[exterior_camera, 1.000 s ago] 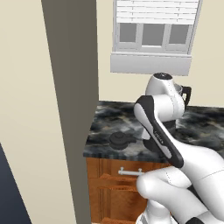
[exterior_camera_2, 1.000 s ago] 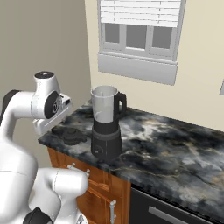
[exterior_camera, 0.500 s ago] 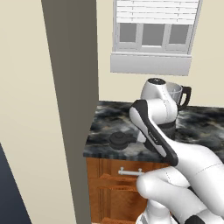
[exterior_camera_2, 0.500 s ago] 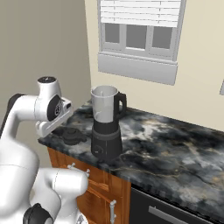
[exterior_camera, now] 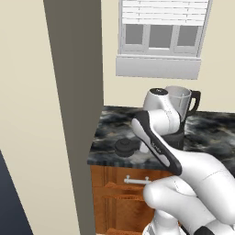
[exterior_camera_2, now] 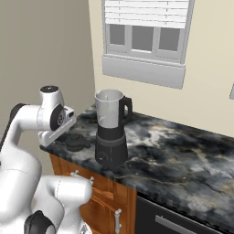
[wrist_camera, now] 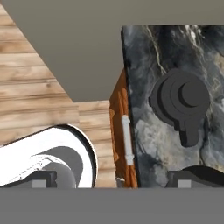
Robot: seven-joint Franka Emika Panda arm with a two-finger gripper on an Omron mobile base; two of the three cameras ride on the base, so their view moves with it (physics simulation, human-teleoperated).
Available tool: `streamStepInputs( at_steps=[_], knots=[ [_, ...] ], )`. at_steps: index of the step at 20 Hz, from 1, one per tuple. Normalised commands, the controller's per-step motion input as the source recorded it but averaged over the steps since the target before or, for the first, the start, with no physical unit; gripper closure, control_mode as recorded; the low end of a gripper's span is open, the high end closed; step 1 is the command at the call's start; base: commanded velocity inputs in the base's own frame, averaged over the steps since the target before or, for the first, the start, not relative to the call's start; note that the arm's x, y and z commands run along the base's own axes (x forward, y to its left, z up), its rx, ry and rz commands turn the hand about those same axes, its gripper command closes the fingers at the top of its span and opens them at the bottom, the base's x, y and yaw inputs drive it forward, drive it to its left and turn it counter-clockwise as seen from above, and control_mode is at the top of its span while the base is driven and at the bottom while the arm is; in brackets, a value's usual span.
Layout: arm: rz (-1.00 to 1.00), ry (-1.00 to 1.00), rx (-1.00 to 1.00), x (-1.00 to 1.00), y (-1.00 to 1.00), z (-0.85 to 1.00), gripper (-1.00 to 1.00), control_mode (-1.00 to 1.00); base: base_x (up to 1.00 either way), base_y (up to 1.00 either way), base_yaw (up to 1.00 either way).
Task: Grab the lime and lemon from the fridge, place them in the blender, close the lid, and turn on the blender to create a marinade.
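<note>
The lid lay on the dark marble counter just beside the blender — off the jar, presumably so fruit could go in first — and the clear jar looked empty. The gripper hung above the counter's edge with its jaws wide and holding nothing, while the fridge stood out of view — lime and lemon presumably inside.
</note>
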Motion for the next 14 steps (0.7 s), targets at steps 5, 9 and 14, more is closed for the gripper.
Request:
streamStepInputs(
  at_steps=[5,9,14],
  knots=[
    [0.0,0.0,0.0,0.2,0.04,-0.18,-1.0,-1.0,0.0,0.0,0.0],
    [0.0,0.0,0.0,0.24,0.0,-0.17,-1.0,-1.0,0.0,0.0,0.0],
    [0.0,0.0,0.0,0.25,0.0,-0.15,-1.0,-1.0,0.0,0.0,0.0]
  ],
)
